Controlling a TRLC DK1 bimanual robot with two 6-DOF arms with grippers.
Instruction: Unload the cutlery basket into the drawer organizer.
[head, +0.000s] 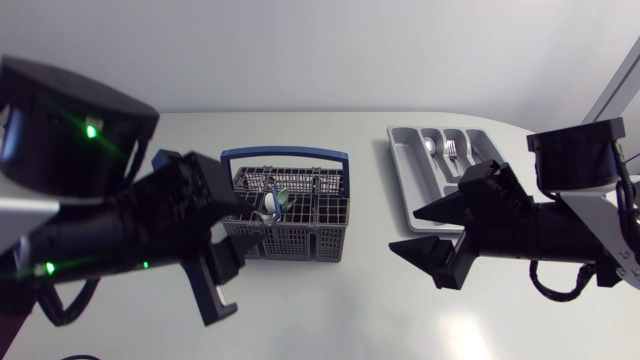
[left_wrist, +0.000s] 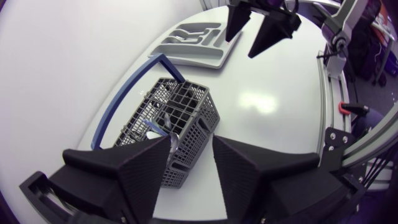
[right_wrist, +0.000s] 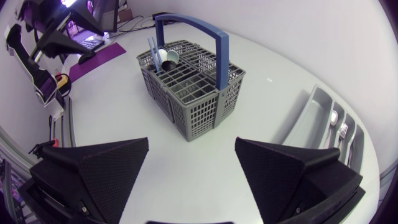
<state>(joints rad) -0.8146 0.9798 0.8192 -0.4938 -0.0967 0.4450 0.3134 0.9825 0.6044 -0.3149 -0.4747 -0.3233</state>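
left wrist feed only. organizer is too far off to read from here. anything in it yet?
Observer: Yes. In the head view a spoon and a fork lie in neighbouring compartments of the drawer organizer.
Operator: Something pokes out of the basket near my fingers. What is it?
Observer: The right wrist view shows a silver bowl end, spoon-like, with thin bluish handles beside it. They stand in one compartment of the cutlery basket, on the side away from the organizer. Nothing sticks out of the other compartments.
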